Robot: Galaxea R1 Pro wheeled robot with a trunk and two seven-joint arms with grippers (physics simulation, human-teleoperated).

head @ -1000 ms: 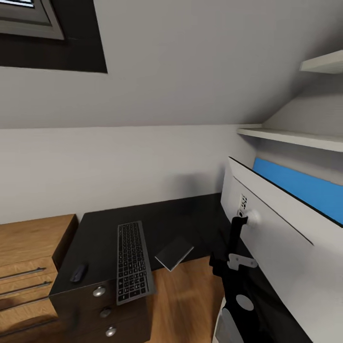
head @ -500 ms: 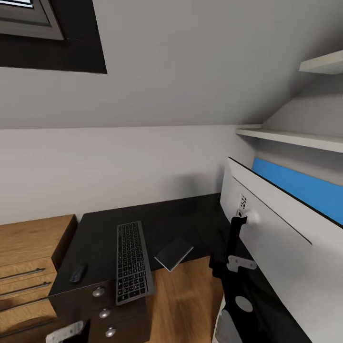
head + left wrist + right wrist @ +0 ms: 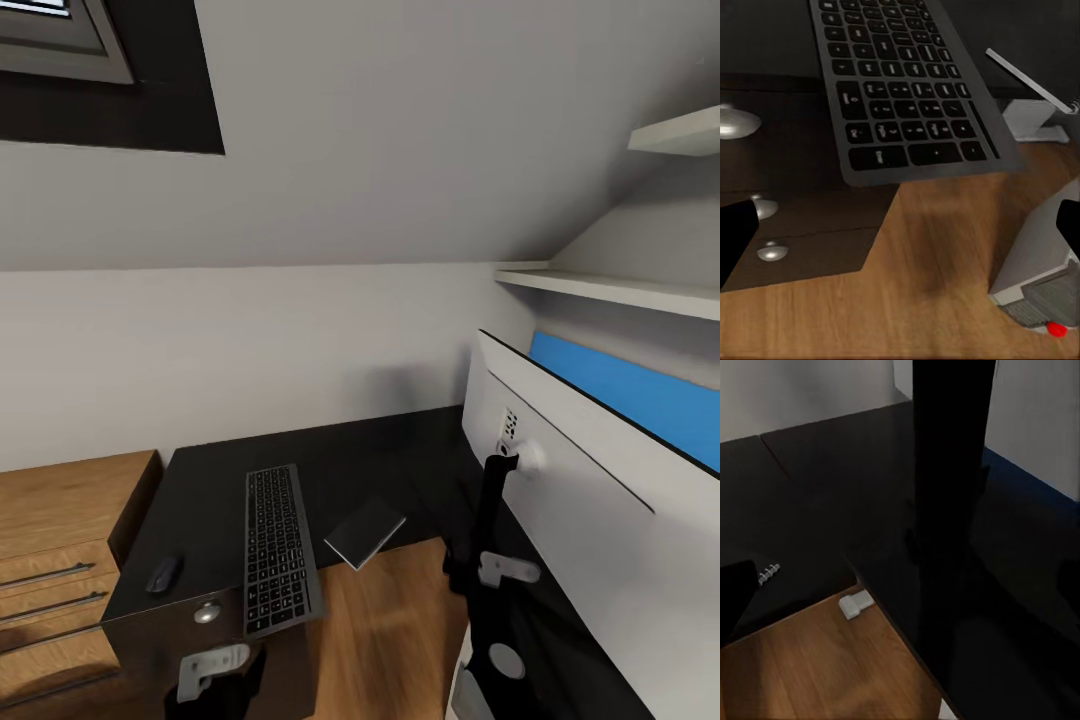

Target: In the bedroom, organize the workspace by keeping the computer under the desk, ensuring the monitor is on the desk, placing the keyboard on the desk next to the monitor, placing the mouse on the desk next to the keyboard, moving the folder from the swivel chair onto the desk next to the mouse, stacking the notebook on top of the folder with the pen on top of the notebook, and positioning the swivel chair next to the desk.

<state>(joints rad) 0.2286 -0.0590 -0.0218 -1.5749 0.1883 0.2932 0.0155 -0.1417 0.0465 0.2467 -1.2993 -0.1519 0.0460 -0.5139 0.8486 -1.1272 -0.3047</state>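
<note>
Hanging low before the desk front, left gripper (image 3: 900, 236) – released, its dark fingers (image 3: 735, 240) spread wide with nothing between them. It points at the near end of the keyboard (image 3: 900, 82), which juts past the front edge of the desk (image 3: 350, 460) above dark drawers with round knobs (image 3: 731, 124). Wooden floor (image 3: 930, 300) lies open below and ahead of it.

Right gripper (image 3: 900, 581): likewise released, fingers (image 3: 735, 592) apart and holding nothing. It faces a black upright column (image 3: 949, 457) standing on the glossy desk top, which has an inner corner edge with floor below. A small white block (image 3: 855, 604) sits at that edge.

Items on the desk, head view:
- keyboard, lengthwise, near end overhanging the front edge
- mouse (image 3: 164, 573), left of the keyboard, close to the front edge, apart from it
- notebook (image 3: 365, 530), right of the keyboard, tilted, one corner out over the floor; spiral binding (image 3: 769, 574) seen from the right wrist
- monitor (image 3: 580, 500), pale back toward the camera, on the right wing, with a blue panel (image 3: 620, 390) behind it

Surroundings: wooden drawer unit (image 3: 60, 540) just beside the desk's left end; wall shelves (image 3: 620, 290) above the monitor; a pale grey box (image 3: 1039, 247) with a red dot on the floor – whether it is the computer cannot be told
</note>
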